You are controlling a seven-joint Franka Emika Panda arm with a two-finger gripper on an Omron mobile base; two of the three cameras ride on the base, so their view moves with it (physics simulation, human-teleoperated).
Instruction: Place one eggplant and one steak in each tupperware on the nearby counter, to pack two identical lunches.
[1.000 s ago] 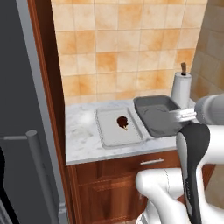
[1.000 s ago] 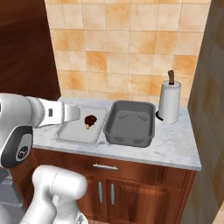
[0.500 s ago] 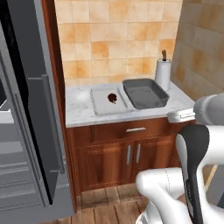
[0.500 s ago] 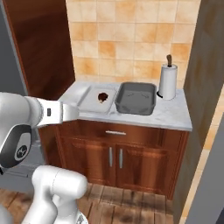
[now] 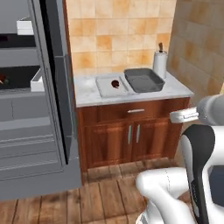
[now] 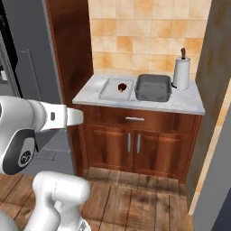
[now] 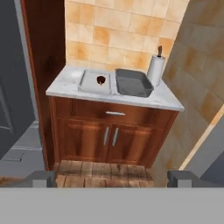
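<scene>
The counter (image 5: 87, 95) (image 6: 189, 101) (image 7: 164, 101) stands a good way ahead of me. On it lie two tupperwares side by side: a pale one (image 5: 105, 87) (image 6: 110, 90) (image 7: 89, 83) and a dark grey one (image 5: 143, 79) (image 6: 153, 88) (image 7: 131, 83). A small dark reddish-brown lump (image 5: 115, 83) (image 6: 122, 86) (image 7: 101, 80) rests in the pale one; it is too small to tell whether it is a steak alone or lies beside an eggplant. The dark tray looks empty. My gripper (image 7: 113, 180) hangs open in mid-air, far from the counter, with nothing between its fingertips (image 7: 41, 178).
A paper-towel roll (image 5: 160, 63) (image 6: 182, 72) (image 7: 155, 68) stands right of the dark tray. An open grey fridge (image 5: 26, 131) fills the left; a small reddish piece (image 5: 3, 79) sits on its shelf, and a white box (image 5: 37, 81) is on the inside of its door. Wooden floor (image 6: 135, 194) lies before the cabinets.
The whole picture has shifted: the base has backed away from the counter, which now looks smaller and farther, and the fridge has come into view. The gripper stays open.
</scene>
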